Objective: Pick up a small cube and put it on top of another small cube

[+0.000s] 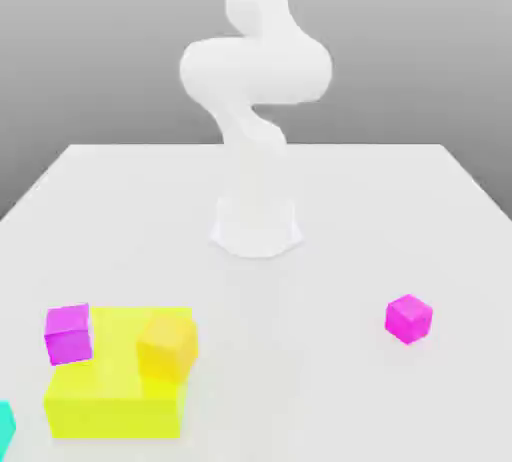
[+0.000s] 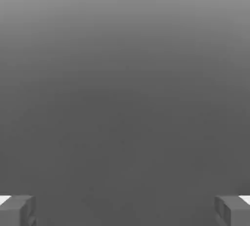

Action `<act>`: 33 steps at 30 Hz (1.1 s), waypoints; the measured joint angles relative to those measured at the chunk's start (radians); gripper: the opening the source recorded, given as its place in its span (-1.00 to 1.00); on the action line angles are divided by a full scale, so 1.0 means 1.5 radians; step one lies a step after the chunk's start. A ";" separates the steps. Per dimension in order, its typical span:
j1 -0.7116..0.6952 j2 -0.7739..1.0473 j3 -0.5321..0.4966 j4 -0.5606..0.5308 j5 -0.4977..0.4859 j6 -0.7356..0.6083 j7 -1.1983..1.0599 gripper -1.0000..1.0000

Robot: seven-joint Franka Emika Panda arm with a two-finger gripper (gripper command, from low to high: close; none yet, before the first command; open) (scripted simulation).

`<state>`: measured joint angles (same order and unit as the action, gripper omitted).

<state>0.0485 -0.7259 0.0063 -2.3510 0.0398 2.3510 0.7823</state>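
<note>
- You are at the very start: nothing is grasped, and the small cube (image 1: 408, 318) sits alone on the white counter (image 1: 330, 200), well apart from everything else, toward the exterior view's right.
- The end effector (image 2: 125, 210) is empty, its two grey fingertips (image 2: 17, 210) set wide apart with only a blank grey background between them in the hand view.
- The arm (image 1: 256, 100) rises as a smooth white column from its round base at the counter's middle, so your judgement should be that the reach has not begun.
- Your next move calls for bringing the hand over the small cube, squaring the fingers to two of its flat faces, then descending around it.
- On the exterior view's left, a larger purple-magenta cube (image 1: 68, 334) sits on the left end of a flat yellow block (image 1: 115, 405), and an orange-yellow cube (image 1: 167, 347) rests on that block, turned at an angle.
- A teal object (image 1: 6, 430) is cut off at the frame edge; you cannot tell its shape.
- All pieces read as plain, matte, sharp-edged solids with no markings, so expect flat, rigid faces to pinch.
- Which cube serves as the base is your call; the purple-magenta one looks the likeliest.
</note>
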 joint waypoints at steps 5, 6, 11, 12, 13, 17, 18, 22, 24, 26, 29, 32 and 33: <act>0.066 0.102 0.020 -0.070 0.050 0.069 -0.020 0.00; 0.076 0.121 0.028 -0.083 0.060 0.082 -0.024 0.00; 0.135 0.219 0.067 -0.150 0.094 0.149 -0.034 0.00; 0.147 0.238 0.075 -0.163 0.099 0.162 -0.035 0.00; 0.157 0.258 0.085 -0.177 0.102 0.176 -0.034 0.00; 0.195 0.335 0.126 -0.231 0.105 0.232 -0.023 0.00; 0.202 0.354 0.137 -0.245 0.101 0.246 -0.018 0.00; 0.222 0.431 0.185 -0.300 0.056 0.304 0.026 0.00; 0.244 0.470 0.190 -0.328 0.000 0.333 0.072 0.00; 0.257 0.515 0.174 -0.332 -0.063 0.368 0.118 0.00; 0.300 0.587 0.109 -0.321 -0.143 0.423 0.176 0.00; 0.360 0.658 0.040 -0.307 -0.181 0.481 0.207 0.00; 0.372 0.671 0.028 -0.305 -0.185 0.491 0.211 -1.00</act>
<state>0.6059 0.2806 0.0487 -2.8087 -0.2378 3.0879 1.0984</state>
